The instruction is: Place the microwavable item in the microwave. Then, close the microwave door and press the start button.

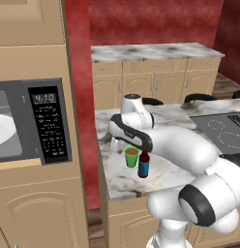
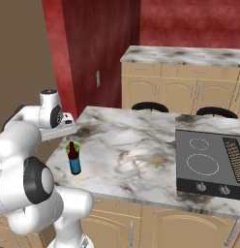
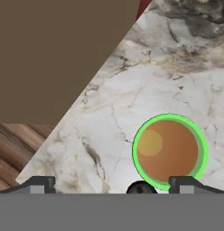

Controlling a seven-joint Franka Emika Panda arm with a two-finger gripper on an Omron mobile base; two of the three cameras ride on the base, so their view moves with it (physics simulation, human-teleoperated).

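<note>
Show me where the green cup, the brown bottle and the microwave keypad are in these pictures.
green cup (image 1: 131, 157): left base view, on its side wall.
brown bottle (image 2: 74, 162): right base view, on its blue label.
microwave keypad (image 1: 50, 126): left base view, on the black button panel.

Bottle (image 1: 143, 164), dark with blue label, upright near the front-left corner of the marble island (image 2: 136, 145). Black cooktop (image 2: 211, 160) set into the island's right side. Two dark stools (image 2: 149, 106) behind it. Far counter (image 1: 151, 51) with tan cabinets against red wall (image 1: 141, 22).
</note>
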